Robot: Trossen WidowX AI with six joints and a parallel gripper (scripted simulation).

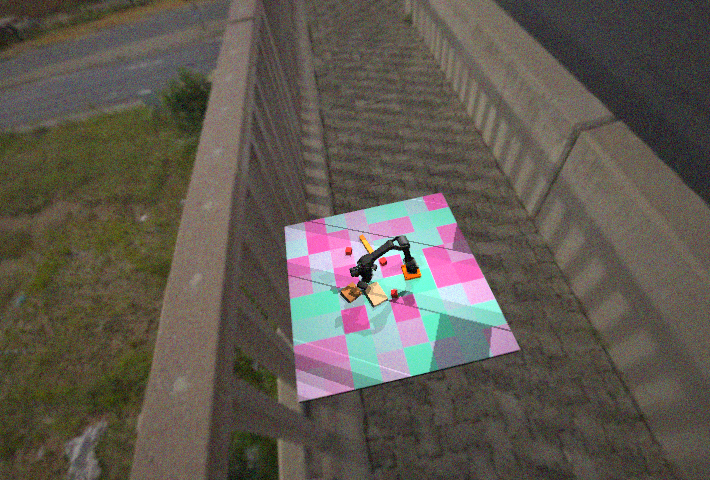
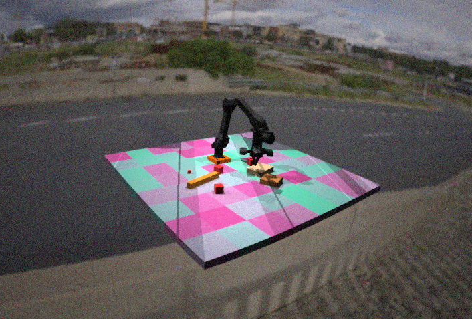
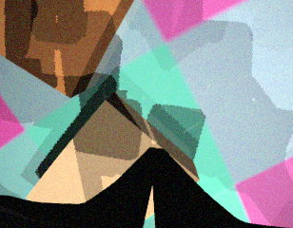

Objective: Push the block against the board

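The square block (image 1: pixel 349 293) (image 2: pixel 270 180) (image 3: pixel 99 7) is brown and lies flat. The board (image 1: pixel 376 294) (image 2: pixel 259 169) (image 3: pixel 61 176) is a pale tan flat piece beside it. A narrow gap shows between them in the wrist view, with their nearest corners apart and their sides not lined up. My gripper (image 1: pixel 363 286) (image 2: pixel 255 163) (image 3: pixel 155 155) is shut and empty. Its fingertips are over or close to the board's corner region; their exact height is unclear. The fingers hide part of the board in the wrist view.
Red cubes (image 1: pixel 394 293) (image 2: pixel 218 189) stand around the work area, one close beside the board. A long orange bar (image 1: pixel 365 243) (image 2: pixel 203 180) lies farther off. A tiny red ball (image 2: pixel 189 171) lies past the bar. The arm's orange base (image 1: pixel 411 274) (image 2: pixel 218 160) is behind.
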